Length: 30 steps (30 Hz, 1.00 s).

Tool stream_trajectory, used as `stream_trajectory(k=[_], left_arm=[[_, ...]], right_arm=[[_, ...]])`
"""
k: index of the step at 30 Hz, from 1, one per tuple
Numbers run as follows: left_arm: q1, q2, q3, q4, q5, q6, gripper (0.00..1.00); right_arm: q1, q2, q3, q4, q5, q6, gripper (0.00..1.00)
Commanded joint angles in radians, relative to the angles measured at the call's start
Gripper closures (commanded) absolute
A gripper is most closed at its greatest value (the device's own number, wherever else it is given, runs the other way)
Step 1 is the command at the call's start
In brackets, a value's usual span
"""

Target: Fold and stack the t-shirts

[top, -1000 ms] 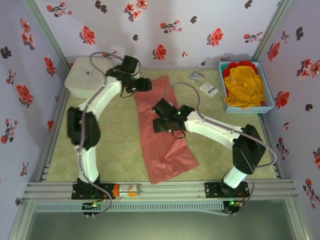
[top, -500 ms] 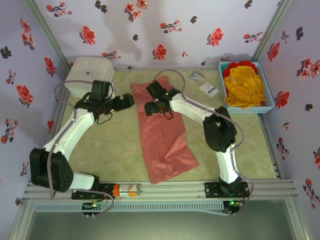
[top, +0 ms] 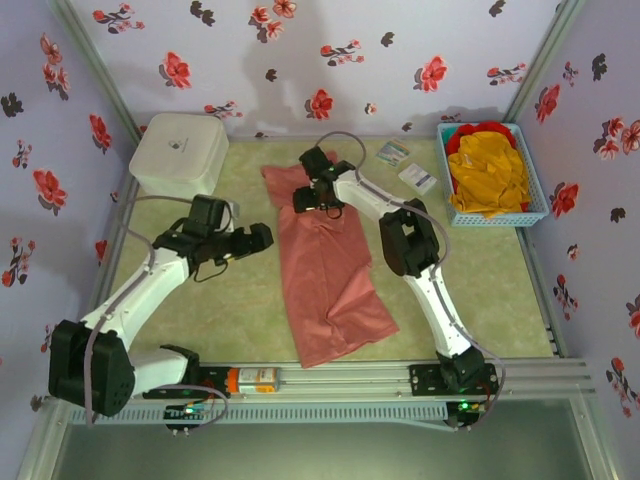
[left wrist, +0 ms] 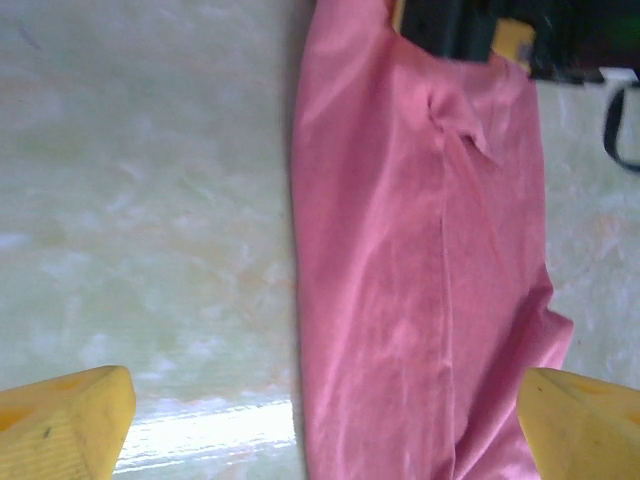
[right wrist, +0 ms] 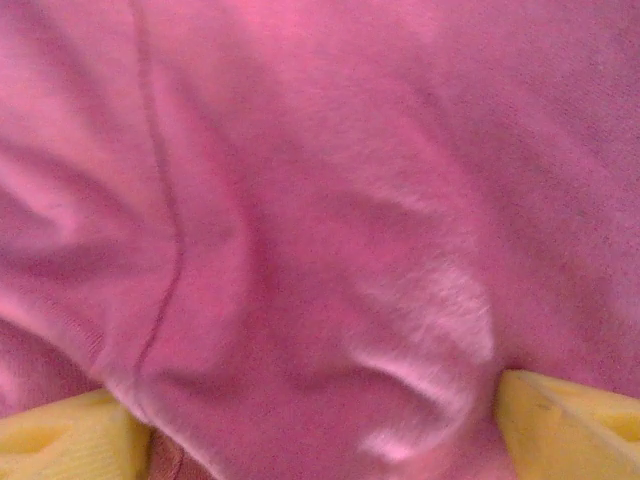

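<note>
Since a second ago, the left gripper (top: 264,238) has swung from the far end to the left side of the salmon-pink t-shirt (top: 325,270). The right gripper (top: 301,203) has moved to the shirt's far end. Both jaws are wide and hold nothing. The shirt lies mid-tabletop as a creased strip, long axis far-to-near, near end leaning right. The far-right blue basket (top: 500,218) holds mustard t-shirts (top: 490,178) and a red t-shirt (top: 478,131).

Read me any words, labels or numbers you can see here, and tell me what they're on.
Nothing here reads clearly.
Farther packet: print too small to read.
Nearer packet: print too small to read.
White box: small lid mark, unreadable.
Orange label, near edge: blurred.
</note>
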Motion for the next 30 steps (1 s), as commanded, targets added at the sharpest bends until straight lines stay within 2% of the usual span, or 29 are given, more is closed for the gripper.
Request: stream_trajectory(k=[1, 4, 13, 20, 25, 28, 30], left_arm=[[-0.046, 0.017, -0.031, 0.06, 0.03, -0.027, 0.04], [-0.077, 0.037, -0.057, 0.09, 0.03, -0.051, 0.06], [-0.135, 0.104, -0.078, 0.135, 0.028, -0.079, 0.08], [-0.146, 0.144, -0.076, 0.083, 0.017, -0.048, 0.08], [-0.146, 0.1, -0.114, 0.088, 0.004, -0.043, 0.0], [-0.146, 0.092, -0.109, 0.077, 0.005, -0.019, 0.01], [-0.146, 0.1, -0.092, 0.058, 0.005, 0.004, 0.06]], right_arm=[[-0.035, 0.067, 0.089, -0.075, -0.006, 0.022, 0.13], [-0.082, 0.102, 0.133, -0.074, -0.044, 0.067, 0.14], [-0.186, 0.143, 0.18, 0.006, -0.045, 0.152, 0.14], [-0.206, 0.149, 0.235, 0.059, -0.092, 0.145, 0.11], [-0.196, 0.06, 0.181, 0.093, -0.106, 0.099, 0.04], [-0.186, -0.035, 0.102, 0.14, -0.097, 0.073, 0.01], [-0.184, -0.087, 0.092, 0.125, -0.092, 0.074, 0.0]])
